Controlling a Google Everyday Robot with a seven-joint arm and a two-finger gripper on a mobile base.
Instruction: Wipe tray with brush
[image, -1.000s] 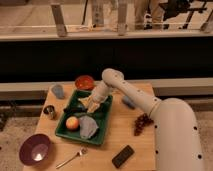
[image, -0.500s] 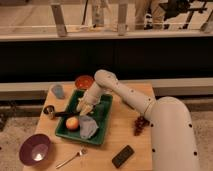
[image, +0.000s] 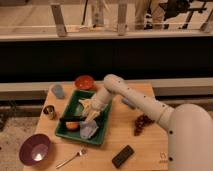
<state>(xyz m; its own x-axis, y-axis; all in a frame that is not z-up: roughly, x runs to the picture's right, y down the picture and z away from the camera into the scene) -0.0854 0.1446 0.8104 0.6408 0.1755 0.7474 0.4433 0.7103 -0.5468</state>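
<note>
- While the white arm (image: 131, 98) stretches in from the right side of the wooden table (image: 122, 132), the gripper (image: 92, 118) hangs low inside the tray (image: 80, 140), over its near half; it is clamped shut.
- The brush (image: 73, 119), a slim black stick, lies crosswise over the tray's near half. One end meets the gripper and the other reaches the tray's left rim.
- Just beneath the brush, an orange-red round fruit (image: 72, 126) sits in the tray's near-left corner.
- Beside the fruit and right below the gripper, a crumpled grey-blue item (image: 88, 131) rests by the tray's near rim.
- A pale yellow item (image: 84, 104) lies in the tray's far half, partly covered by the arm.
- The dark green tray stands left of the table's centre, its long sides running from the far edge toward the near edge.
- A red bowl (image: 84, 82) stands at the table's far edge, just beyond the tray.
- A grey-blue cup (image: 58, 90) occupies the far-left corner of the table.
- A metal can (image: 49, 111) stands at the left edge, just beside the tray.
- A purple bowl (image: 35, 149) sits at the near-left corner.
- A silver fork (image: 71, 158) lies along the near edge, between the purple bowl and a flat black block (image: 123, 156).
- A bunch of dark grapes (image: 142, 122) rests toward the right edge, close under the arm.
</note>
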